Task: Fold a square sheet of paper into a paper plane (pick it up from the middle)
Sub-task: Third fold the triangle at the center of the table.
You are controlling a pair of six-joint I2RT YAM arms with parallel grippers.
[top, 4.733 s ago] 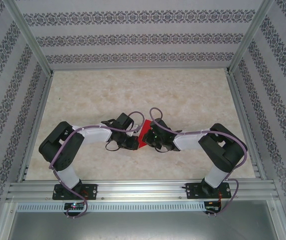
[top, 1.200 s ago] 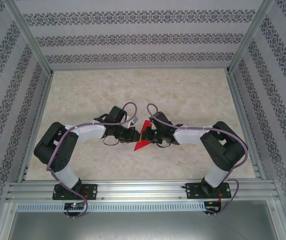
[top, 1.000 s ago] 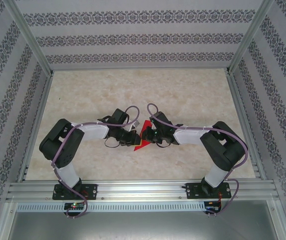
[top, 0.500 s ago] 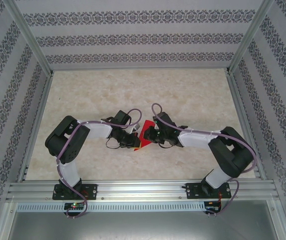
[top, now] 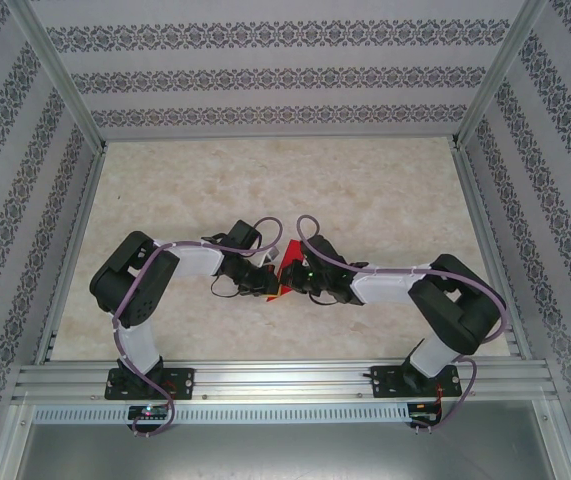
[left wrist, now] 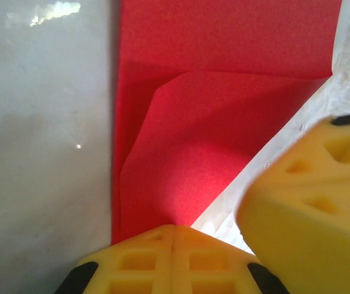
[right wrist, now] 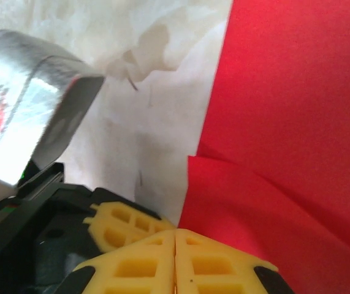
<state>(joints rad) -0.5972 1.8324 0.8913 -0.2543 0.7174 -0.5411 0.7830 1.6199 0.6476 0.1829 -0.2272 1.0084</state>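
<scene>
We see both arms bent inward so that their grippers meet over the middle of the marble-patterned table [top: 365,190], and from above the red sheet of paper [top: 283,277] shows as a small bright patch squeezed between them. The left gripper [left wrist: 173,230] has its yellow foam fingers [left wrist: 138,263] pressed together with no gap. The near edge of the sheet runs in between them, so we read it as pinching the paper. The right gripper [right wrist: 175,235] stands the same way: its two yellow pads [right wrist: 217,266] meet along a thin line, and the red paper disappears under their tips. The sheet is partly folded. In the left wrist view a flap lies over the layer beneath, with a slanted crease rising from the left side toward the middle and a straight edge running down the left. In the right wrist view a second layer overlaps the lower part, its edge slanting down to the right. A blurred yellow pad of the other gripper sits at the lower right of the left wrist view, just beside the paper's slanted edge. In the right wrist view the left gripper's black body and yellow finger lie just beside the right fingers, with a silvery block [right wrist: 27,116] above them. We cannot tell whether the paper rests on the table or hangs just above it.
</scene>
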